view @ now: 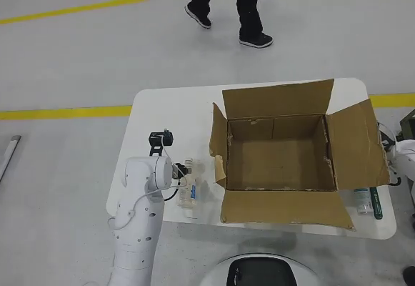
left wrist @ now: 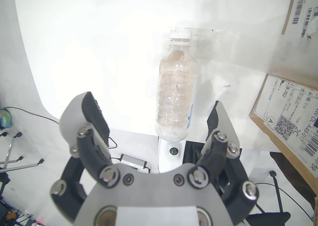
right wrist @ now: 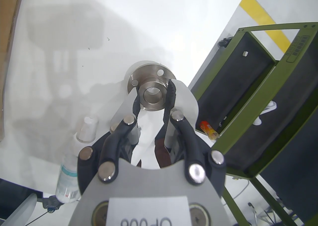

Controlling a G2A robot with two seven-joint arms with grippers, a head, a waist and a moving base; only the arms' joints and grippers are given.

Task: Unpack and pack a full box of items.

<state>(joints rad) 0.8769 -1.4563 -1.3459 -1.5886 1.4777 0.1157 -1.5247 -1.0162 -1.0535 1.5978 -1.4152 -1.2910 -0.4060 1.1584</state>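
Observation:
An open cardboard box [view: 278, 154] stands on the white table [view: 164, 121], its inside bare and its flaps spread outward. A clear water bottle [left wrist: 176, 88] lies on the table to the left of the box, cap pointing away from my left gripper [left wrist: 159, 115]. That gripper is open and hovers above the bottle's base end, touching nothing. The same bottle [view: 187, 191] shows beside the left arm in the top view. My right gripper [right wrist: 154, 93] is shut on the hub of a metal flange [right wrist: 151, 80], low over the table to the right of the box.
A small clear bottle with a white cap [right wrist: 74, 162] lies near the table's edge by the right gripper. A green metal frame [right wrist: 260, 102] stands just off the table's right side. Box flaps with labels [left wrist: 285, 117] lie close to the left gripper.

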